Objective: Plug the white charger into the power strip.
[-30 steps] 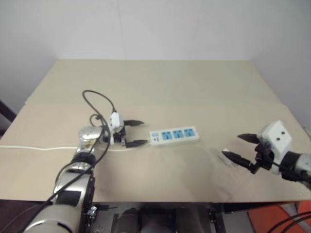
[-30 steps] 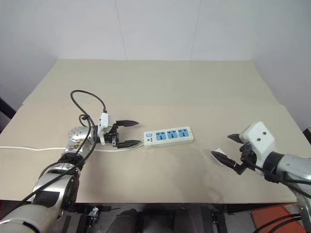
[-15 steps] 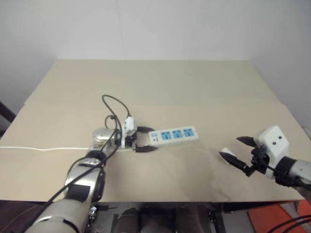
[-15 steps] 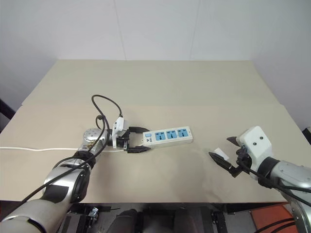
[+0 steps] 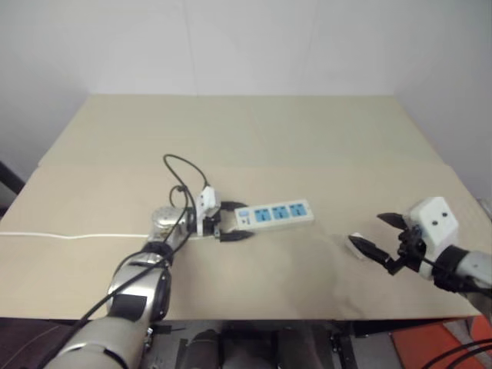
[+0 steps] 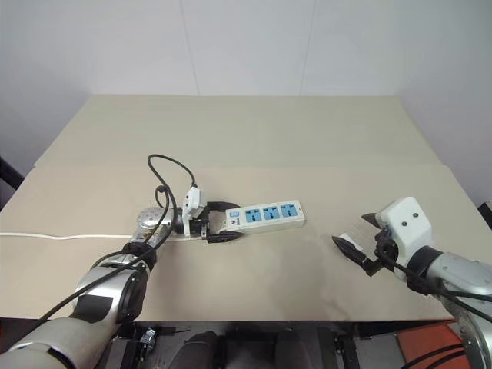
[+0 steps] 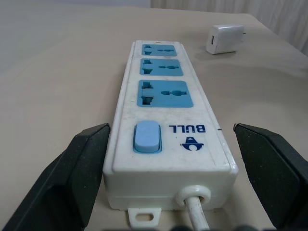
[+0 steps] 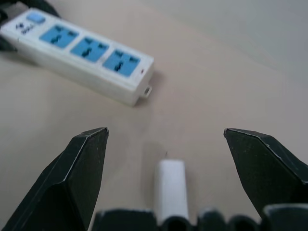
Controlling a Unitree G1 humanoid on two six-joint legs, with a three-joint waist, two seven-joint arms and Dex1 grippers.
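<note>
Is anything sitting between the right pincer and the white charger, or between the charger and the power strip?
Nothing visible. The white charger lies below the right pincer's open fingers, with bare table up to the power strip.

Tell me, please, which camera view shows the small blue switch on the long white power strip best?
The left wrist view: the blue switch faces the camera on the long white power strip. The right wrist view shows it far off; in both eye views it is a speck.

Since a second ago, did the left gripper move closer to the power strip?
Yes. The left gripper slid right along the table toward the power strip, which stayed put. Its open jaws now straddle the strip's switch end; earlier they were short of it.
</note>
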